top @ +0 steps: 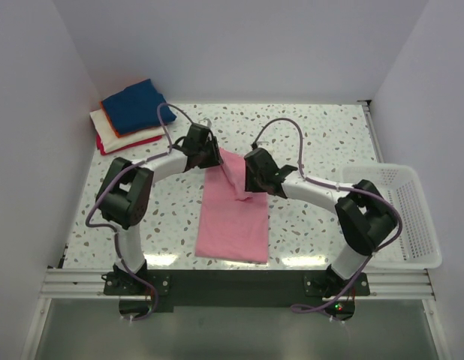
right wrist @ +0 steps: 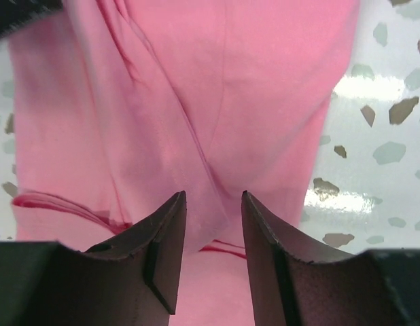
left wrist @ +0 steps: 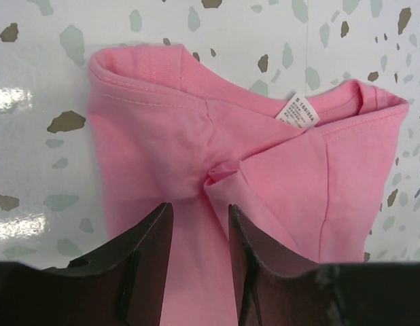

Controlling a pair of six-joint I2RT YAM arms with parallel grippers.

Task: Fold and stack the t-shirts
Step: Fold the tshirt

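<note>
A pink t-shirt (top: 233, 221) lies in the middle of the table, folded into a long narrow strip, with its collar end far from the arm bases. My left gripper (top: 216, 156) hovers at the collar end and is open. The collar and its white label (left wrist: 298, 112) lie just ahead of the left gripper (left wrist: 200, 205), and pink cloth (left wrist: 162, 136) shows in the gap. My right gripper (top: 245, 181) is open over the upper middle of the shirt (right wrist: 196, 81). A loose fold sits between the fingers of the right gripper (right wrist: 213, 193), unpinched. Folded t-shirts (top: 131, 112), navy on top over orange, white and red, are stacked at the back left.
A white mesh basket (top: 403, 217) stands at the right edge of the table. White walls close in the left, back and right sides. The speckled tabletop (top: 322, 142) shows around the pink shirt.
</note>
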